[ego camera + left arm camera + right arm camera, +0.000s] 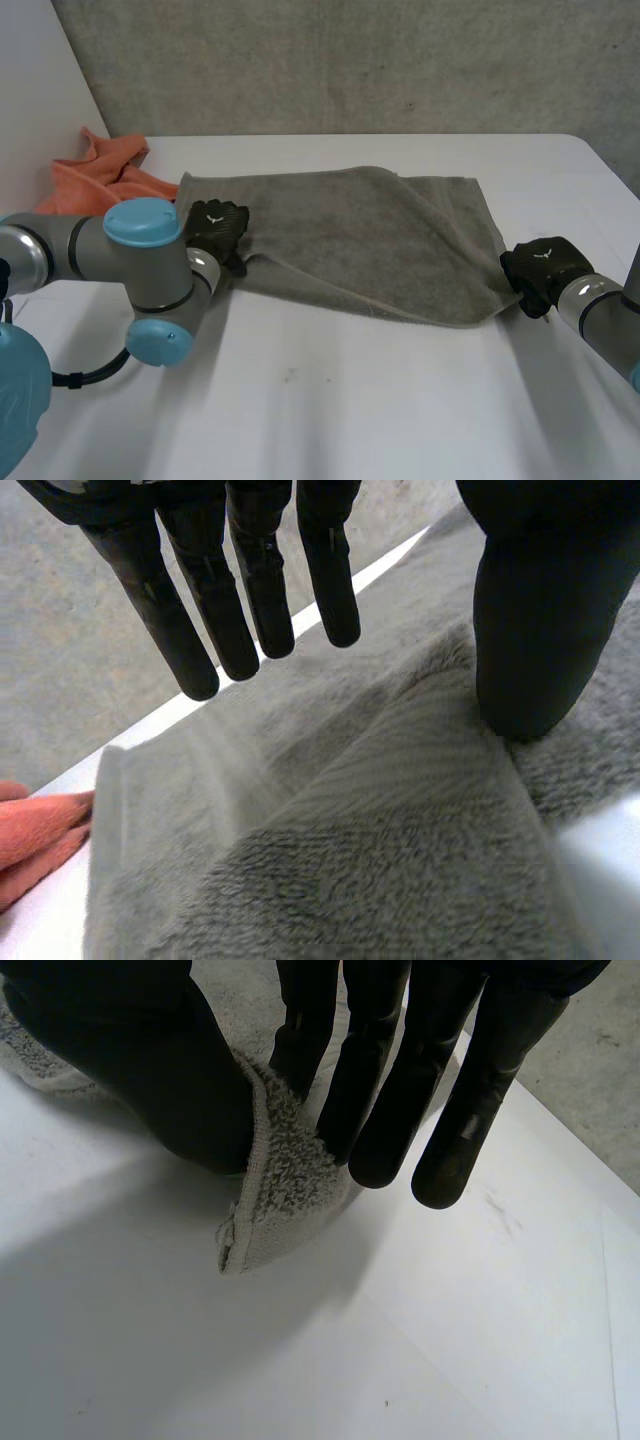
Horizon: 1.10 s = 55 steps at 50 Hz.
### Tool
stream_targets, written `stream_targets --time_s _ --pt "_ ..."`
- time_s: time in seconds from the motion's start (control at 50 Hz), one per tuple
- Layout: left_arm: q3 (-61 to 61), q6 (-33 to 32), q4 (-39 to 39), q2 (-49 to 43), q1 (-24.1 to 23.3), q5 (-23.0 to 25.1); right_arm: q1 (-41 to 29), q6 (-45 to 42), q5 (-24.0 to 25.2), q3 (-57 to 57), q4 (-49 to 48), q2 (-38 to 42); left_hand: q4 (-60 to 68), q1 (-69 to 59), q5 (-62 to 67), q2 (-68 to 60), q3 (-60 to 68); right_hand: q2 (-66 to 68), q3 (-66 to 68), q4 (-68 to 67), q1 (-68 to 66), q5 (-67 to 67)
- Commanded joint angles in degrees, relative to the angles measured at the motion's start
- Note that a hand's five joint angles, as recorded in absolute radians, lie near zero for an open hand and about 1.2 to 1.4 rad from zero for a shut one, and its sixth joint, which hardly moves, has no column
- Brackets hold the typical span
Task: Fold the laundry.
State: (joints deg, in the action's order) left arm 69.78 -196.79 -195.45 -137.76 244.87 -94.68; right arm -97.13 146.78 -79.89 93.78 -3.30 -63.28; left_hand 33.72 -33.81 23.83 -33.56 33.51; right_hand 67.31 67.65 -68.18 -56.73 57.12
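A grey towel (370,240) lies spread across the middle of the white table (350,400), with one layer folded over along a diagonal. My left hand (215,228) is at the towel's left edge. In the left wrist view its fingers (200,580) are straight and held just above the towel (380,820), while the thumb tip rests on a raised fold, so nothing is gripped. My right hand (535,268) is at the towel's near right corner. In the right wrist view its thumb (150,1070) and fingers pinch that corner of the towel (275,1190).
An orange cloth (100,175) lies bunched at the back left, just beyond the towel's left end, and its edge is seen beside the towel in the left wrist view (30,830). Bare table (450,1340) stretches in front of the towel. A grey concrete floor shows beyond the table.
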Motion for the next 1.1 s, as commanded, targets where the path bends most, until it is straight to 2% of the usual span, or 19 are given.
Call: stream_targets --time_s 0.02,0.12,0.24,0.3,0.4,0.52,0.6,0.7,0.82,0.94,1.04,1.1 --pt "0.62 -5.27 0.15 0.38 0.61 -2.97 0.01 0.0 0.0 -0.09 -0.04 0.0 13.5 -13.41 13.39 -13.66 13.7 12.69 12.35 -11.82 -23.27 12.88" --pt "1.84 -8.61 0.33 0.82 1.49 -4.2 0.01 -0.09 0.0 -0.09 -0.04 0.0 20.55 -20.46 20.44 -20.71 20.75 12.69 12.35 -11.82 -23.27 12.88" --pt "4.74 -9.32 0.24 2.92 1.31 -4.55 0.01 -0.09 0.0 -0.18 0.05 -0.18 46.22 -46.13 46.11 -46.38 46.43 12.69 12.35 -11.82 -23.27 12.88" --pt "6.32 -9.4 0.33 4.95 1.22 -4.55 0.1 -0.09 0.09 -0.7 0.14 -0.61 46.28 -46.19 46.17 -46.44 46.49 12.69 12.35 -11.82 -23.27 12.88" --pt "11.85 -9.67 1.55 13.45 1.05 -4.37 0.02 -2.72 0.0 -1.67 1.63 -1.84 46.28 -46.19 46.17 -46.44 46.49 12.69 12.35 -11.82 -23.27 12.88" --pt "20.38 -11.25 5.68 23.48 1.31 -3.94 0.54 -15.26 -0.17 -1.06 10.57 -10.09 46.28 -46.19 46.17 -46.44 46.49 12.69 12.35 -11.82 -23.27 12.88" --pt "27.41 -15.11 10.51 28.67 1.84 -3.76 0.63 -22.82 -0.53 0.52 19.43 -13.0 46.28 -46.19 46.17 -46.44 46.49 12.69 12.35 -11.82 -23.27 12.88" --pt "35.93 -22.31 20.34 33.85 1.23 -3.76 2.21 -30.05 -0.79 4.56 28.78 -16.34 46.28 -46.19 46.17 -46.44 46.49 12.69 12.35 -11.82 -23.27 12.88" --pt "39.73 -23.55 27.83 36.85 0.79 -3.58 6.34 -37.43 -0.44 8.96 32.48 -19.77 46.28 -46.19 46.17 -46.44 46.49 12.69 12.35 -11.82 -23.27 12.88" --pt "34.56 -23.82 25.12 35.11 0.7 -3.67 5.38 -36.39 -0.7 7.92 28.71 -17.5 46.28 -46.19 46.17 -46.44 46.49 12.69 12.35 -11.82 -23.27 12.88" --pt "27.17 -24.17 16.52 26.68 0.52 -3.67 1.43 -29.98 -3.07 0.45 21.24 -6.96 42.27 -42.18 42.16 -42.43 42.48 12.69 12.35 -11.82 -23.27 12.88" --pt "21.02 -24.26 11.85 21.05 0.7 -3.67 -3.4 -26.37 -6.93 -5.43 17.2 -1.95 42.1 -42.01 41.99 -42.26 42.31 12.69 12.35 -11.82 -23.27 12.88"
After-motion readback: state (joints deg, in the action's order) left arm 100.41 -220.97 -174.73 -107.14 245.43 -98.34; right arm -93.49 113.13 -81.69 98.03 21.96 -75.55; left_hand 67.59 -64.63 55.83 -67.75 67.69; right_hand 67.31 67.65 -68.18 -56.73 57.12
